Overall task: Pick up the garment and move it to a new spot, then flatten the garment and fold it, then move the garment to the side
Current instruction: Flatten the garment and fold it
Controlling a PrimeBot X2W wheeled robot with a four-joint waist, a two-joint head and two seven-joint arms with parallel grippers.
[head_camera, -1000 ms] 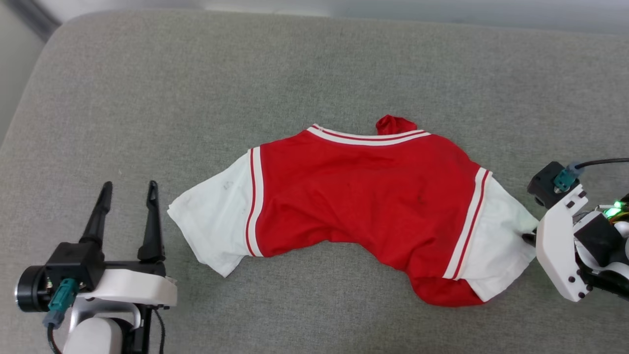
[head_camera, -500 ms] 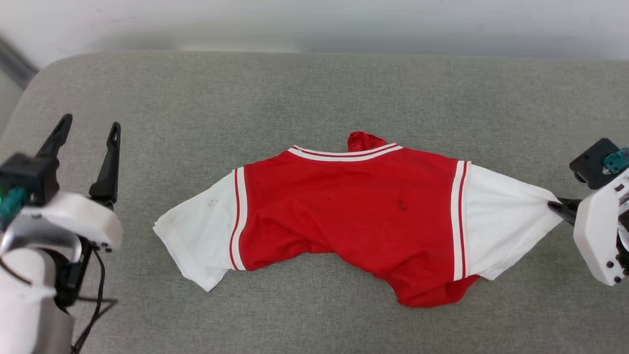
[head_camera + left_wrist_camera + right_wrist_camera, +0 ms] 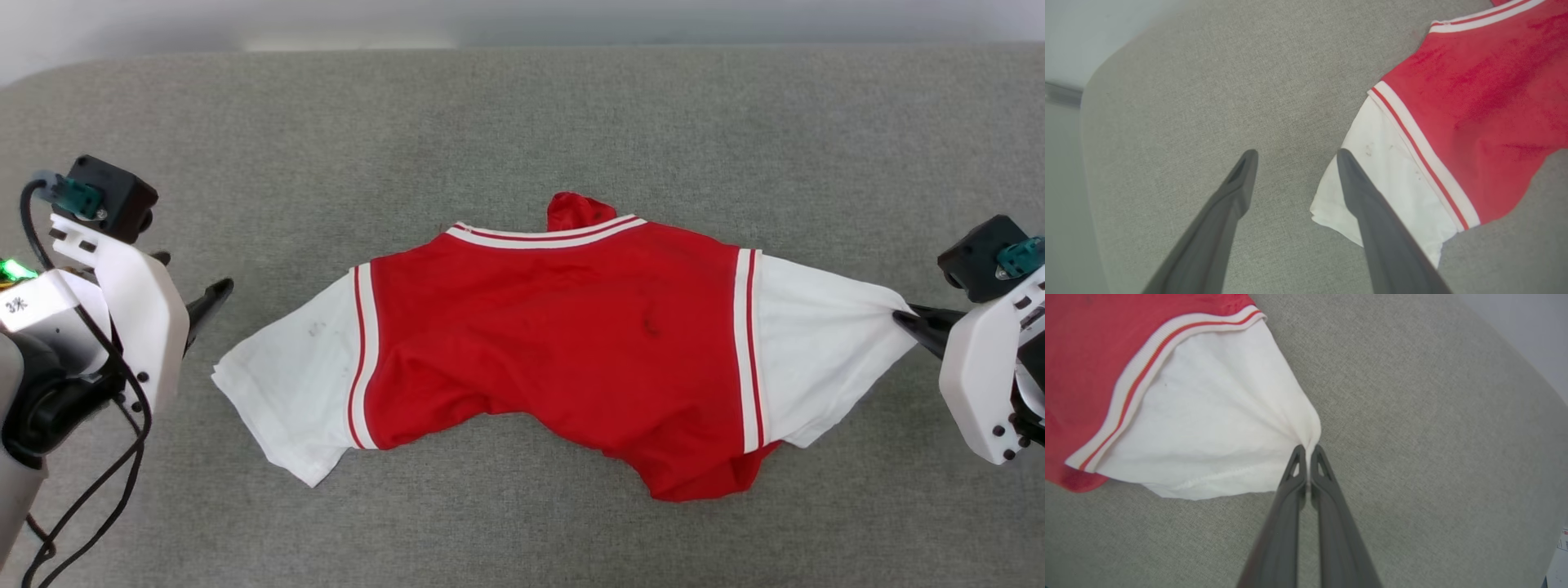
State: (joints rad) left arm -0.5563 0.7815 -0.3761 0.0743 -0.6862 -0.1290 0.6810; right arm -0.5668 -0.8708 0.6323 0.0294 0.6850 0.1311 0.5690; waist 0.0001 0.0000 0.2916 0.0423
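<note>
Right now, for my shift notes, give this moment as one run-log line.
stage: flattening | right gripper: shut on white sleeve of red jersey shirt | left gripper: open, near other sleeve | surface: grey fabric cushion

Head camera above garment [image 3: 555, 327]; wrist cameras close at its ends.

shirt [image 3: 555, 327]: red body, white sleeves, striped trim, lying spread, lower edge rumpled. one sleeve tip pinched in right gripper [image 3: 902, 318], drawn taut; other sleeve loose near left gripper [image 3: 1297, 153].
</note>
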